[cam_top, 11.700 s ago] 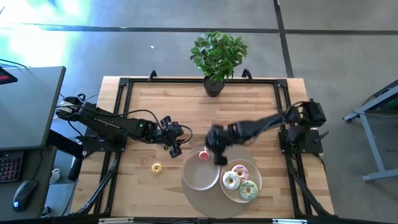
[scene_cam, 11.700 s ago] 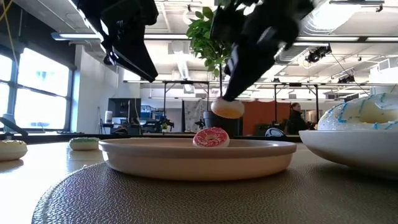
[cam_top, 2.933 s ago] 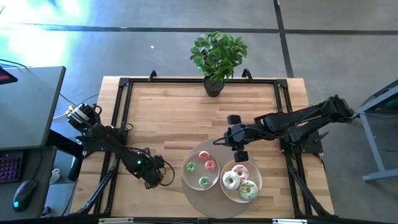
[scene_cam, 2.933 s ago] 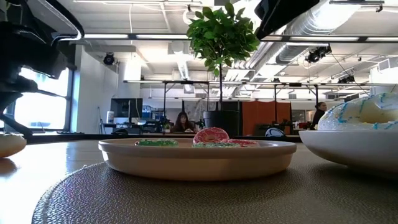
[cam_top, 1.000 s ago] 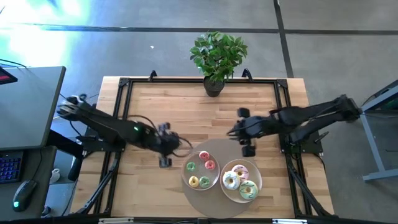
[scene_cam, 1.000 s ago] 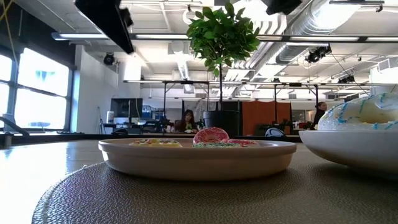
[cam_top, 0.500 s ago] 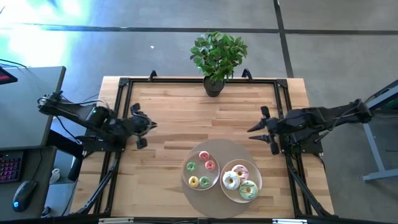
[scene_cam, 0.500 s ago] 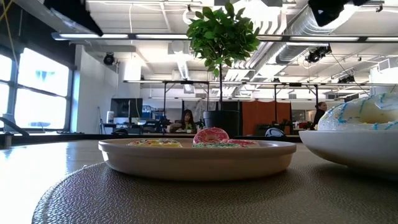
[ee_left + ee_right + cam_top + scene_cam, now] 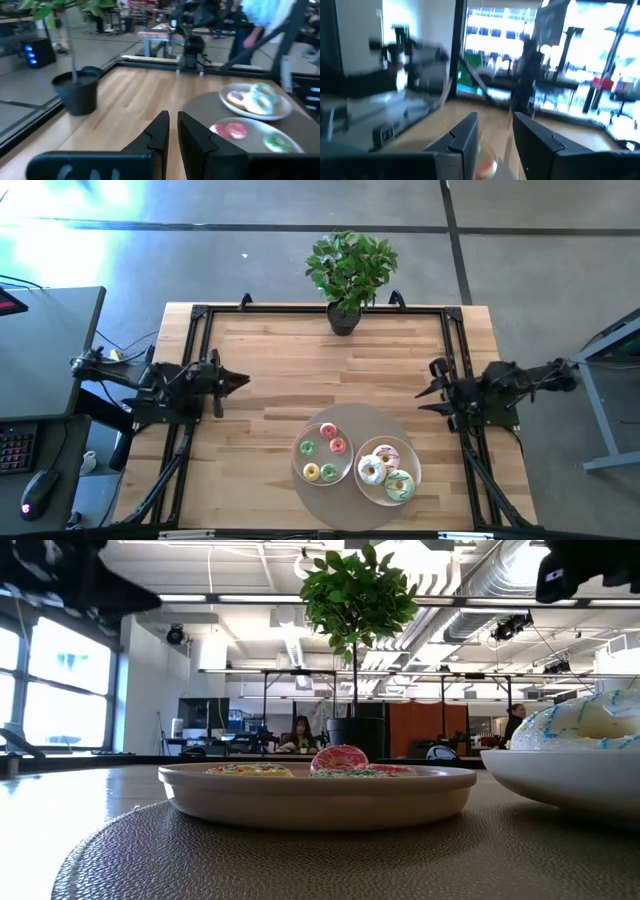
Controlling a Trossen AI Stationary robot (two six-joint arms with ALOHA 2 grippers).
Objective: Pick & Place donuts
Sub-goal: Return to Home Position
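Several tiny donuts, pink [image 9: 328, 430], green [image 9: 307, 448] and yellow [image 9: 311, 471], lie in a shallow plate [image 9: 298, 463] on a round grey mat [image 9: 350, 418] at the table's near middle. Three larger donuts, pink [image 9: 386, 455], white [image 9: 371, 471] and green [image 9: 399, 485], lie in the white bowl [image 9: 413, 467] beside it. My left gripper [image 9: 240, 380] hangs level at the table's left edge, its fingers [image 9: 161, 131] nearly together and holding nothing. My right gripper [image 9: 428, 387] hangs level at the right edge, open and empty.
A potted plant [image 9: 346, 275] stands at the middle of the far edge. A black frame [image 9: 200, 315] runs along the table's sides. Bare wood [image 9: 320, 370] lies between the two grippers and the mat.
Both arms have drawn back from the mat, the left toward the table's left edge and the right toward its right edge. Both have tipped from slanting downward to level. The larger donuts, plate and bowl have stayed put, but more tiny donuts now lie in the plate.
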